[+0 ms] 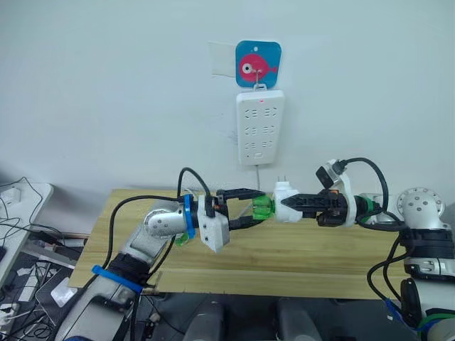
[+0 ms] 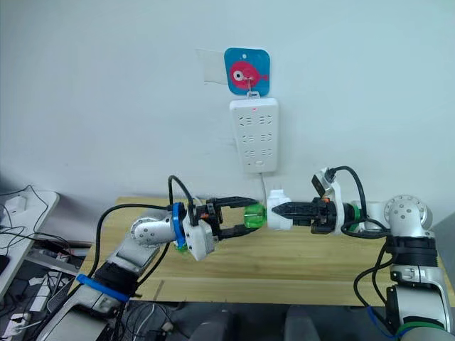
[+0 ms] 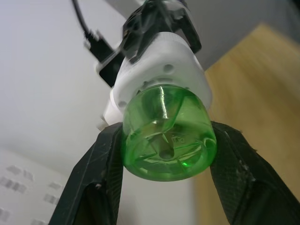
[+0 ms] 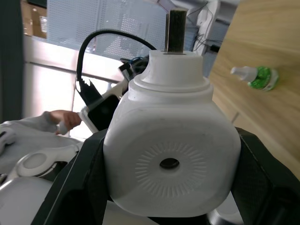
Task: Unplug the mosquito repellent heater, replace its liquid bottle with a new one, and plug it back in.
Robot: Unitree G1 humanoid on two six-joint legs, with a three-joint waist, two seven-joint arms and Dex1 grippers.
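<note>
Heater (image 1: pixel 286 199) clamped in right end effector (image 1: pixel 295 202); left end effector (image 1: pixel 250 207) grips green bottle (image 1: pixel 262 208) (power strip (image 1: pixel 260 127) behind).

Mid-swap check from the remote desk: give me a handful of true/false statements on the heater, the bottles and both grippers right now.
1. The small white rounded plastic heater is plugged into the white wall power strip. False: it is held in the air, below the strip.
2. The right gripper is shut on the heater. True.
3. The left gripper hangs open, touching nothing. False: its fingers clamp the green translucent bottle.
4. A second green bottle with a white cap stands on the wooden table. True.
5. The clamped bottle sits against the heater's base. True.
</note>
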